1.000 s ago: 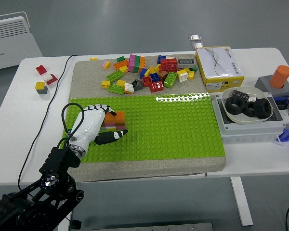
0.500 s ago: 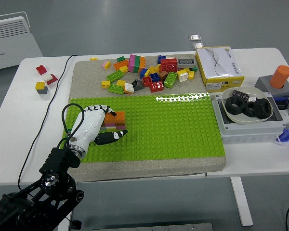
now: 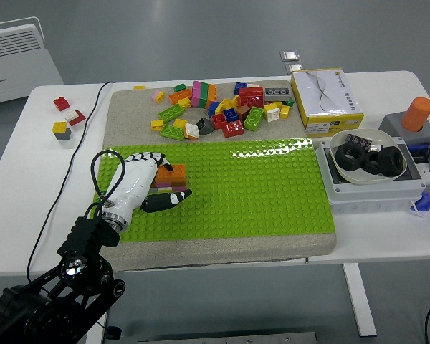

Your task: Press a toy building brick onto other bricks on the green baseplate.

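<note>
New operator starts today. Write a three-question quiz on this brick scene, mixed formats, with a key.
1. True or false: the left hand rests on the brick stack on the green baseplate.
2. The loose bricks lie: A) on the baseplate B) beyond its far edge C) in the white bowl.
3. What sits in the white bowl?

Key: 1 true; 2 B; 3 black rings.
</note>
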